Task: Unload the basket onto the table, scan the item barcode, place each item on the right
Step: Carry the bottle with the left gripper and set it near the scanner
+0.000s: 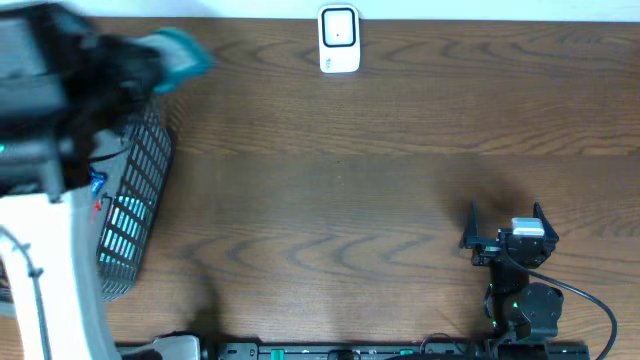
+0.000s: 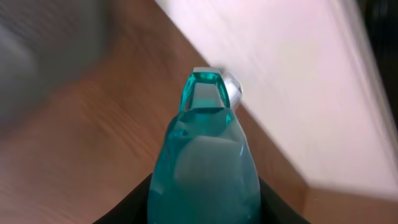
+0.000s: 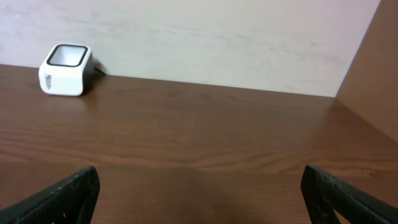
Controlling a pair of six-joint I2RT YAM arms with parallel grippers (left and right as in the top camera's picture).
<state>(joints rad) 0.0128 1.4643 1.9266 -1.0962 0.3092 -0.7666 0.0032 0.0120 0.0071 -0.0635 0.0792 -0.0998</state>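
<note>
The item is a translucent teal bottle (image 2: pixel 205 155) with a squared cap. My left gripper (image 2: pixel 204 202) is shut on its body, a black finger on each side. From overhead the bottle (image 1: pixel 180 52) looks blurred and is held up over the far left of the table, past the basket's back end. No barcode shows on it. The white scanner (image 1: pixel 339 40) stands at the back middle of the table; the right wrist view has the scanner (image 3: pixel 65 70) far off to the left. My right gripper (image 1: pixel 506 215) rests open near the front right, with nothing between its fingers (image 3: pixel 68 193).
A grey plastic basket (image 1: pixel 140 190) holding blue-packaged goods stands at the left edge, under my left arm. A pale wall (image 3: pixel 205 37) runs behind the brown wooden table (image 1: pixel 340 180).
</note>
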